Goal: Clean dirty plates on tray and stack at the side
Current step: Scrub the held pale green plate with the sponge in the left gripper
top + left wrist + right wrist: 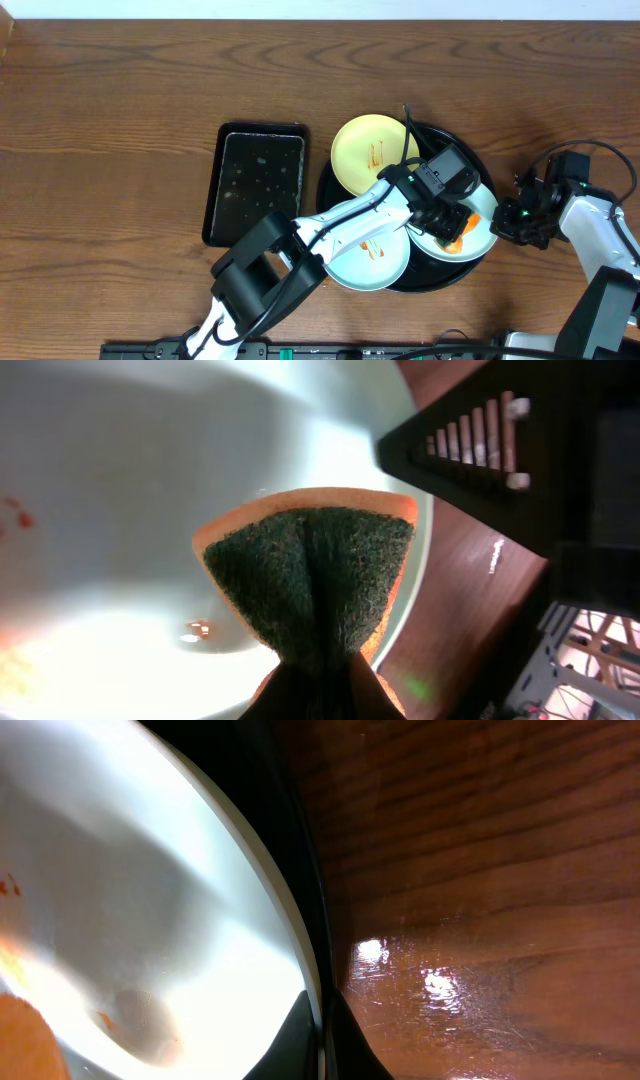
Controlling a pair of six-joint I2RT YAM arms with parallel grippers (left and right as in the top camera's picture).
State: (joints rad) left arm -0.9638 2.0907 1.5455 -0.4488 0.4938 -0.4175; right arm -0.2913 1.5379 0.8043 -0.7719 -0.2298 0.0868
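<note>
My left claw (452,232) is pinching the sponge (315,575), green side toward its camera, over the right-hand mint plate (483,204), which sits at the right side of the black tray (430,279). My right claw (322,1038) is pressed onto that plate's outer rim, one finger on each side. The yellow plate (365,150), streaked orange, lies at the tray's far left, and the other mint plate (365,262) at its near left.
</note>
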